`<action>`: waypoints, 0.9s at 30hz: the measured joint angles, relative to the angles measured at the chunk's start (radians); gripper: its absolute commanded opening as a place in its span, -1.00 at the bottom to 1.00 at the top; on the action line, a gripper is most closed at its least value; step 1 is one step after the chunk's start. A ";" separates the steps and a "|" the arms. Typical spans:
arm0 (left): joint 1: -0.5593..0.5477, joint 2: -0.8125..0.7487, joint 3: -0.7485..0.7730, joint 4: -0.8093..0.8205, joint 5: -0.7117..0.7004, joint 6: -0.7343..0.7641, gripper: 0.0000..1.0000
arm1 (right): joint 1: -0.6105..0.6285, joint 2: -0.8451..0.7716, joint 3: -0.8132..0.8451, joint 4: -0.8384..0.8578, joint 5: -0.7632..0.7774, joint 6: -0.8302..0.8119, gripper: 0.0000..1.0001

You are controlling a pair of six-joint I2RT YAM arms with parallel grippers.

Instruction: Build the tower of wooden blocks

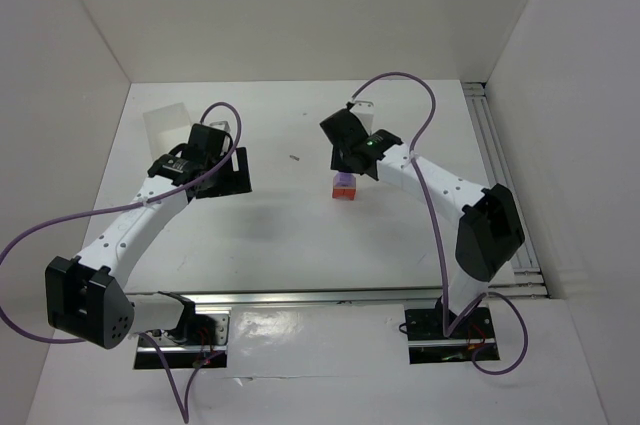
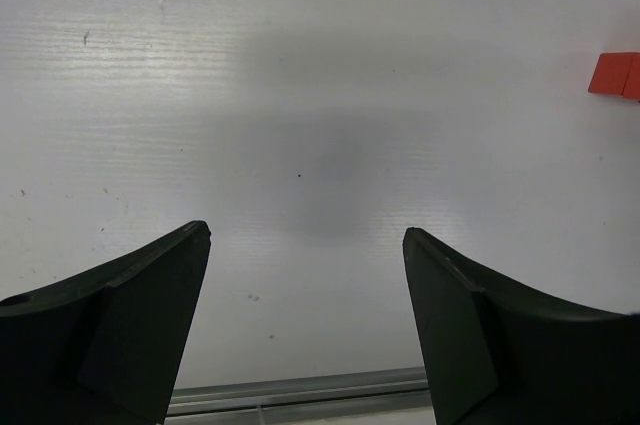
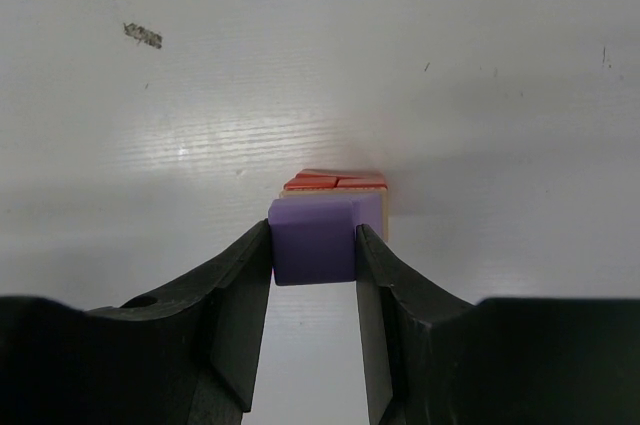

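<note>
Presently, the lilac cube [image 3: 310,245] is clenched between the fingers of the right pincer [image 3: 313,233], gripped on its two side faces. Just beyond and below the fingertips lie the red-orange blocks [image 3: 333,182] of the wood block tower [image 1: 344,190], with a pale edge showing at the cube's right flank. Whether the cube's underside is fully seated cannot be determined.

Recommendation: confirm the cube is square and centred over the layer beneath before parting the jaws. Open both fingers evenly and only slightly, then lift straight up. Any sideways drag would likely shear the small stack.

The left pincer [image 2: 306,233] is released, with its jaws wide and nothing between them. It hangs over bare surface with the tower well off to its right.

The table [image 1: 280,235] is white, faintly ribbed and lightly scuffed. A dark speck [image 1: 295,157] lies to the left of the right pincer, well apart. A translucent box [image 1: 165,123] stands just beyond the left pincer. White walls [image 1: 300,15] enclose the table at the back and both sides, and a metal rail [image 1: 495,155] runs along the foot of the wall, out past the right pincer.
</note>
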 measured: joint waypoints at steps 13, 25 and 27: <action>0.000 0.000 -0.009 0.000 0.000 0.000 0.82 | 0.004 0.012 0.000 -0.019 0.000 0.000 -0.13; 0.000 0.000 -0.009 0.000 0.008 0.000 0.82 | 0.005 0.012 0.000 -0.031 0.000 0.000 -0.11; 0.000 0.000 -0.009 0.000 0.011 0.000 0.82 | 0.005 0.012 0.000 -0.031 0.000 0.000 -0.11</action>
